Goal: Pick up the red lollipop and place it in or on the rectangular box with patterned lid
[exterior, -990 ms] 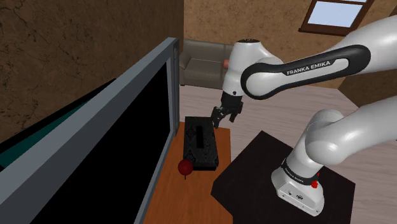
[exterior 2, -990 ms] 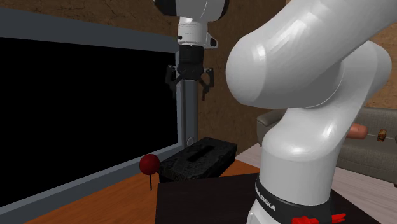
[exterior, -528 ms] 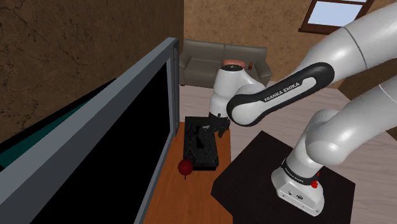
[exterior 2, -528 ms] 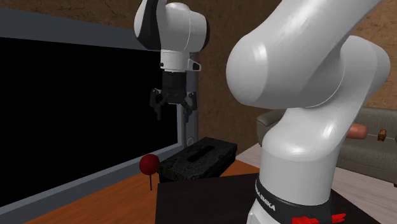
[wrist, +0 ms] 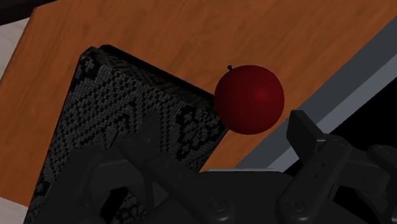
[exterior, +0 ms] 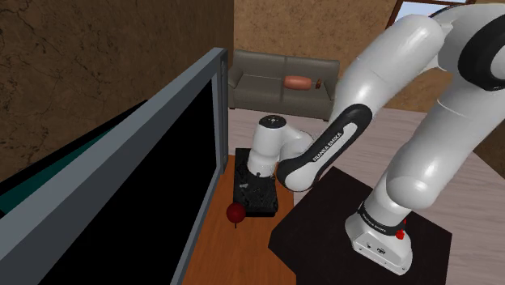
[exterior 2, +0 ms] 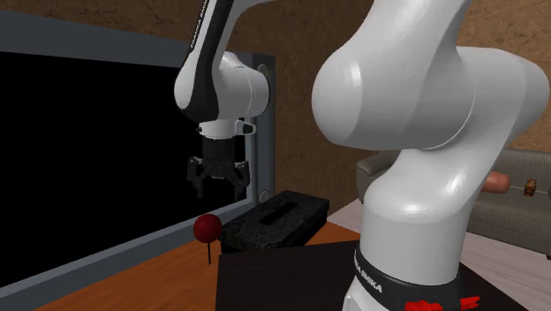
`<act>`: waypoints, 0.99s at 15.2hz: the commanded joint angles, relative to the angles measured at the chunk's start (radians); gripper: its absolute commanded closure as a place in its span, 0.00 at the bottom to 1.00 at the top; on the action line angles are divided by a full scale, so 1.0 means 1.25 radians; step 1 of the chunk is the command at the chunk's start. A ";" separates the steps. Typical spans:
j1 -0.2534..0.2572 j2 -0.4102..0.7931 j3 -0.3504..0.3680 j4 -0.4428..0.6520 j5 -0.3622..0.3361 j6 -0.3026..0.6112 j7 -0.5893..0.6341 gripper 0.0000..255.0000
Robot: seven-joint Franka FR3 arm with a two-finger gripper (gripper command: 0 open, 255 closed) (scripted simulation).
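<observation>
Approach step, nothing grasped yet. All-black two-finger claw [exterior 2: 218,184] hangs spread wide and empty, above the box end that lies nearest the lollipop and well clear of both. The box is a black rectangular box with a grey-patterned lid [exterior: 265,207] and lies flat on the brown wooden bench [exterior: 235,251]. Red round-headed lollipop [exterior: 235,213] stands on the bench just beside that box's end corner, on the box's side toward the big black screen with grey frame [exterior: 121,202]. In the second exterior view the head sits up on a thin stick, near the box. In the wrist view the red head falls between the two fingers, off the box's corner; cannot tell if it touches the box. Next move, as I judge it: shift off the box toward the lollipop, centre the jaws on the head or stick, descend, close. Tight gap: box wall and screen frame both near, and a round head may slip or tip.
</observation>
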 commanded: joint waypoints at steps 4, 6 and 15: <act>0.086 0.218 -0.110 0.103 -0.364 0.091 0.325 0.00; 0.129 0.251 -0.155 0.121 -0.400 0.107 0.359 0.00; 0.210 0.337 -0.253 0.158 -0.488 0.160 0.431 0.00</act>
